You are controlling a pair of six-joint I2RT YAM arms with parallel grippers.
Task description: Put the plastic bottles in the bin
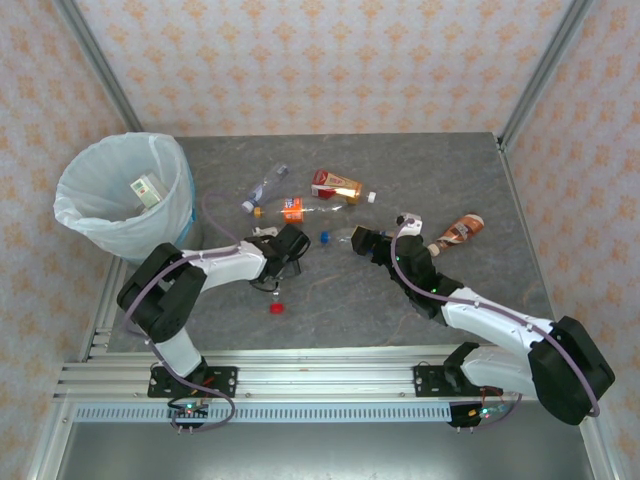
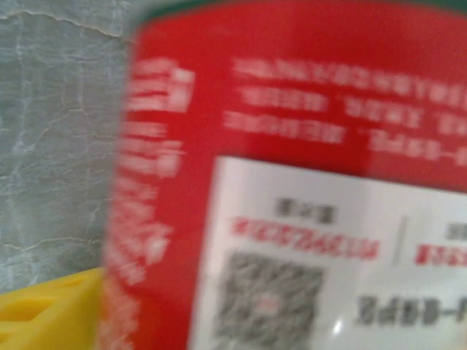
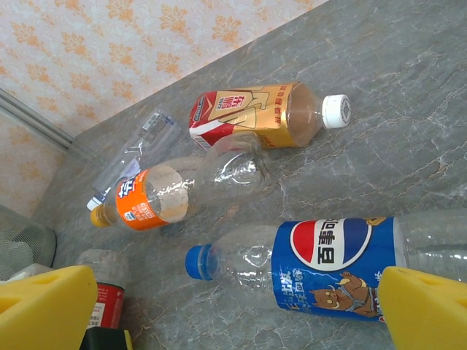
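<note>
Table (image 1: 420,170): grey, marbled with pale veins. Wall (image 1: 330,60): cream, orange floral repeat. Bin (image 1: 186,205): grey-blue, white liner. Blue-label bottle (image 3: 336,262): red-white-blue roundel, blue cap. Orange-label bottle (image 3: 139,204): clear body. Gold-label bottle (image 3: 248,113): red-and-gold, white cap. Red-label bottle (image 2: 292,109): white print.

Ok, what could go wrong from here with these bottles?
The red bottle sits right against the left gripper, but the hold isn't clear; it might slip before reaching the bin. The right gripper is open near the blue bottle, which could roll away as the fingers close. Both grippers work close together and could bump.
</note>
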